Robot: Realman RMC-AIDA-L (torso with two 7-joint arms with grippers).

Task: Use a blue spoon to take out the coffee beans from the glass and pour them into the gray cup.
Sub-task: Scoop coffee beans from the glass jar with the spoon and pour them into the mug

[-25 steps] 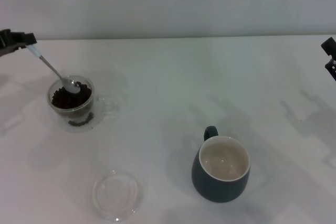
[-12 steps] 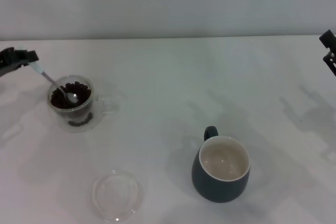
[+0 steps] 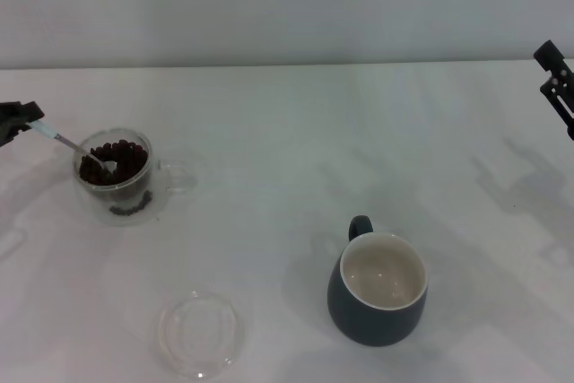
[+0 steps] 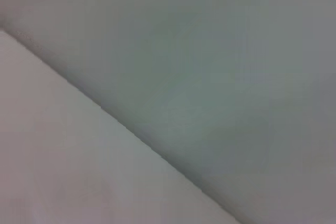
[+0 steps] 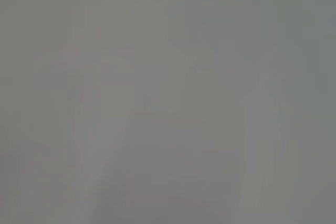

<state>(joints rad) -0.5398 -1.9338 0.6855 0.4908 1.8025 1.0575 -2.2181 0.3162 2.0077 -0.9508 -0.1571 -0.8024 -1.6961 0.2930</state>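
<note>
At the table's left edge, the left gripper point(image 3: 20, 120) pinches the blue spoon point(image 3: 67, 143), its bowl dipped among the coffee beans point(image 3: 114, 161) in the glass point(image 3: 115, 173).
Angled low, apparently to scoop; the gray cup point(image 3: 378, 288) waits well apart. The right gripper point(image 3: 556, 78) is parked far right, its jaws partly open.

My left gripper point(image 3: 16, 120) shows at the table's far left edge as a small, matte black, blocky piece with squared corners. My right gripper point(image 3: 557, 85) is black too: an angular head on a thin dark link. Neither shows any markings.
</note>
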